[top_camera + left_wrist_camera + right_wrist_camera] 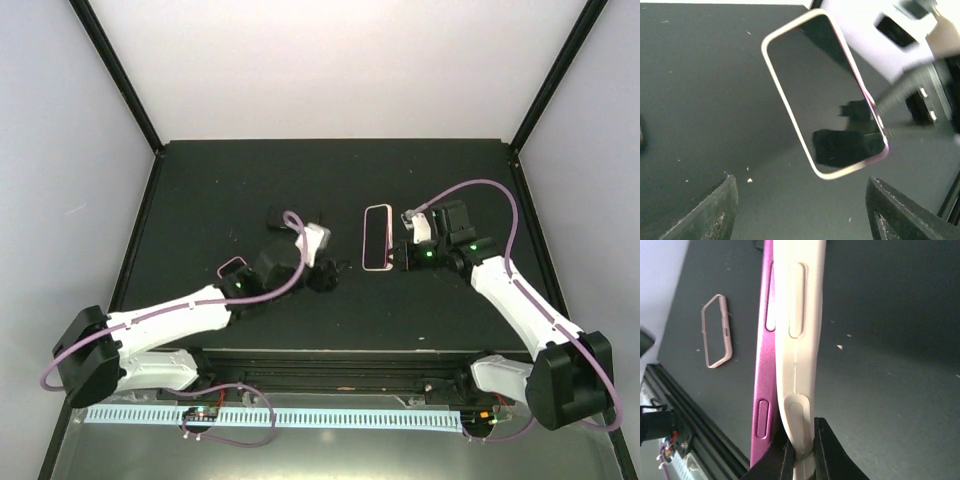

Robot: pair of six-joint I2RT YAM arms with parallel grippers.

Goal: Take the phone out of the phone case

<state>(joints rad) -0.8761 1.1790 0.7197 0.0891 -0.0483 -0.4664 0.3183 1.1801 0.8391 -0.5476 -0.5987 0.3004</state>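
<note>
Wrist (pixel 462 240) bent inward, right pincer (pixel 802 450) clamps phone case (pixel 800 340) rim; left pincer (pixel 801 205) hovers open, empty.

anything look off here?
Yes. In the right wrist view the white case is bowed away from the magenta phone near the right tool, which pinches only the case lip. A thin pink frame also lies loose on the table, apart from both.

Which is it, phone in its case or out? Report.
Partly out. The right tool pinches the white case rim, peeled off the side of the magenta phone; elsewhere the case frames the screen.
</note>
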